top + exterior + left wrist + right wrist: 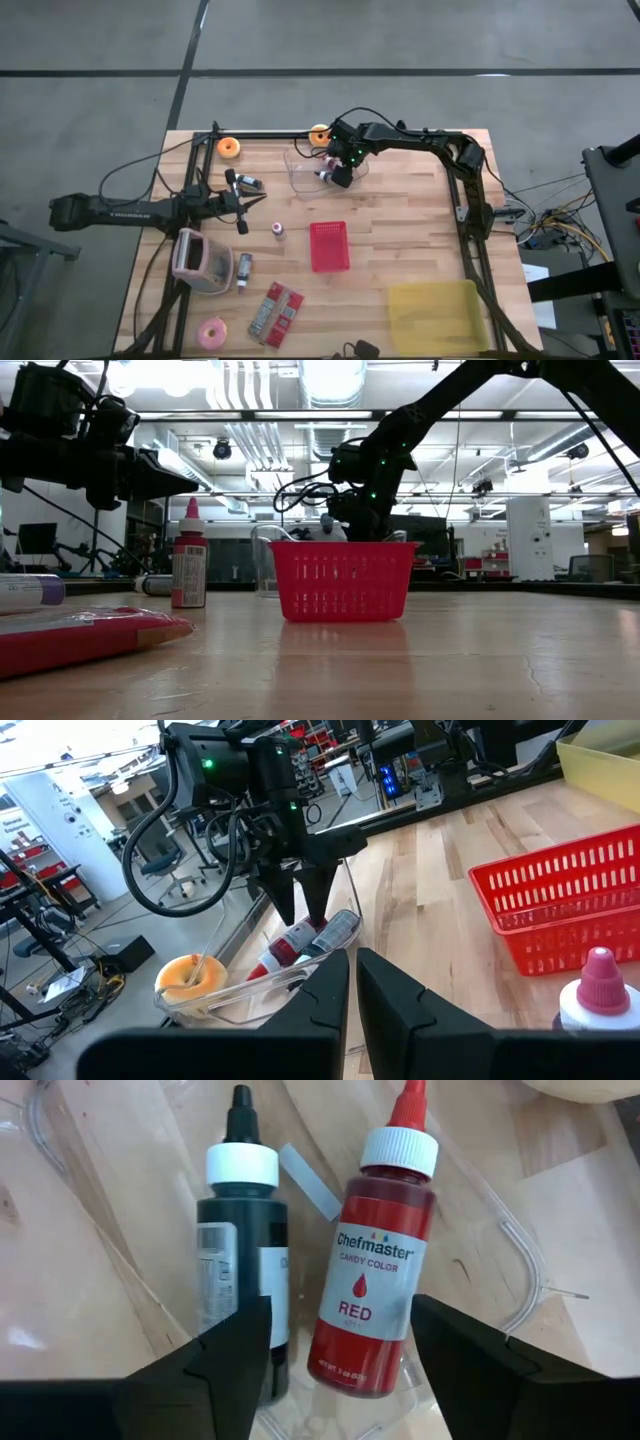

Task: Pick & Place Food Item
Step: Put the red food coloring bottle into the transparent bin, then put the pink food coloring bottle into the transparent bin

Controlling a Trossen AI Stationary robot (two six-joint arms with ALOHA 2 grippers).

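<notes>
My right claw [340,1342] hangs over the clear container [300,170] at the table's far edge, fingers apart w/ the red Chefmaster bottle [372,1250] lying between them, not gripped; a black bottle [243,1250] lies just beside it. Left claw [352,990] waits near the table's left side, fingers nearly together, holding nothing. Red basket [329,246] sits mid-table.

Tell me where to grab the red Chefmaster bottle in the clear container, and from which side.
Grip the red bottle across its wide body at the label, coming straight down. It lies flat in the clear container, and a black bottle lies close alongside, so one finger must slip between them. The right end effector hangs open above it.
</notes>
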